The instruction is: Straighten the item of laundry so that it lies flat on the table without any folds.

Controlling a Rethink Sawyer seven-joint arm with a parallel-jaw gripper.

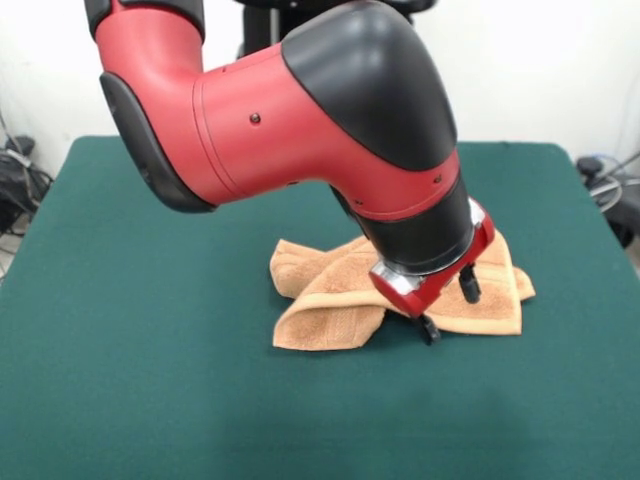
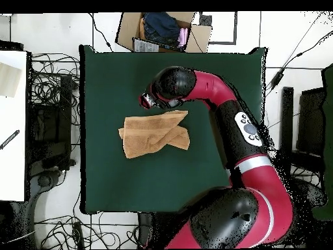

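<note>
The item of laundry (image 1: pixel 330 310) is an orange-tan towel lying crumpled near the middle of the green table (image 1: pixel 140 360), with overlapping folds and one layer doubled over another. In the overhead view the laundry (image 2: pixel 155 135) forms a rough folded band on the table (image 2: pixel 107 78). My gripper (image 1: pixel 449 308) hangs low over the towel's right front part, open, with its two black fingers apart and nothing held between them. One fingertip (image 1: pixel 429 330) sits at the towel's near edge. From above, the gripper (image 2: pixel 147 101) is at the towel's edge farthest from the robot's base.
The arm's thick red and black links (image 1: pixel 330 120) hide the back of the towel. A cardboard box (image 2: pixel 162 29) with clothes stands past the table's far edge. Cables (image 2: pixel 49 84) and a white desk (image 2: pixel 12 130) lie beside the table.
</note>
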